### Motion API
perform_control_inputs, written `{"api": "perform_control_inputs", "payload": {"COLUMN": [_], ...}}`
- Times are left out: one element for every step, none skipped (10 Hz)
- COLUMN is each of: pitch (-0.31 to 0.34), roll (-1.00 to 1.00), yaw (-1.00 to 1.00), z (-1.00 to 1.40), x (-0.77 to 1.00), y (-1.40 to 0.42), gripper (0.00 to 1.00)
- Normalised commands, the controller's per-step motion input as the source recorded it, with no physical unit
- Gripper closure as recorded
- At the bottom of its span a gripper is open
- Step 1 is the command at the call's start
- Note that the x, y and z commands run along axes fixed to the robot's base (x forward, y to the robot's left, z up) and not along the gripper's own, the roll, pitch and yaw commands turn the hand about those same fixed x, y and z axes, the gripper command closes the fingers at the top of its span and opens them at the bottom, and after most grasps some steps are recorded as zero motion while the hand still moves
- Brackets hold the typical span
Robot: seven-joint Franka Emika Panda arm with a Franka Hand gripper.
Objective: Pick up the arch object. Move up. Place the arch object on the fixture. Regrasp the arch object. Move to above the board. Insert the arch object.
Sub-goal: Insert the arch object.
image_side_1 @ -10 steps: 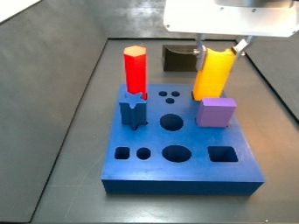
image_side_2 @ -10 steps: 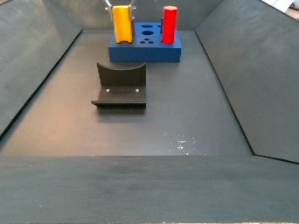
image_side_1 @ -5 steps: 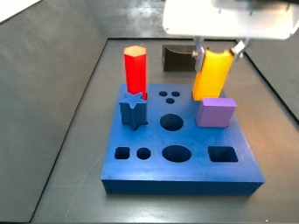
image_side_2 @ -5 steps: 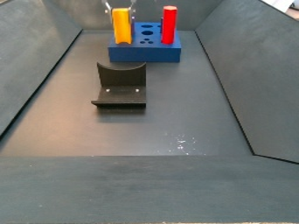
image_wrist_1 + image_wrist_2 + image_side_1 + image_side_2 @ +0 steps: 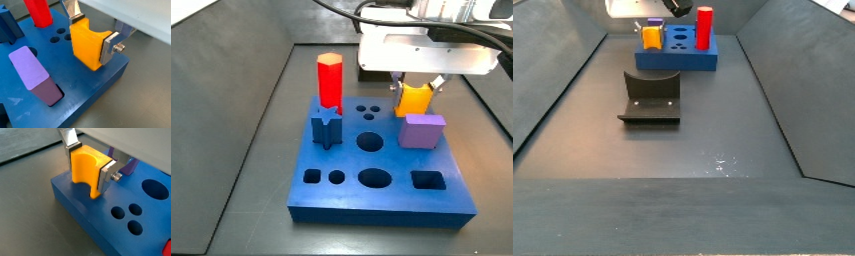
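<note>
Lowered since the earlier frame, the arch object (image 5: pixel 413 99) now sits partly inside the board (image 5: pixel 385 190), clamped upright by the end effector (image 5: pixel 91 36) to match its hole.

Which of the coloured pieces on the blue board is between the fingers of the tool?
The yellow-orange arch object. The tool grips it at the board's edge, while the lilac cube and red prism stand free.

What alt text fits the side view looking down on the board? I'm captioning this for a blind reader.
The end effector grips the yellow-orange arch object, set low into the far right corner of the blue board. A lilac cube stands just in front of it, and a tall red hexagonal prism stands on the board's left side.
</note>
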Motion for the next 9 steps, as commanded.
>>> {"api": "perform_control_inputs", "payload": {"pitch": [-0.009,-0.009,-0.011,-0.01,-0.011,-0.044,-0.093,-0.05,-0.03], "roll": [0.02,0.02,0.02,0.02,0.01,0.0,0.0,0.0,0.04], "yaw": [0.0,0.0,0.0,0.0,0.0,0.0,0.0,0.0,0.03], "z": [-1.0,-1.0,-1.0,-1.0,-1.0,-1.0,-1.0,-1.0,-1.0], "x": [0.15,0.14,0.14,0.13,0.13,0.09,0.0,-0.03,-0.06], "y": [-0.3,-0.31,-0.33,-0.33,-0.32,-0.31,-0.22,-0.12,-0.03], "gripper": [1.0,1.0,1.0,1.0,1.0,1.0,1.0,1.0,1.0]}}
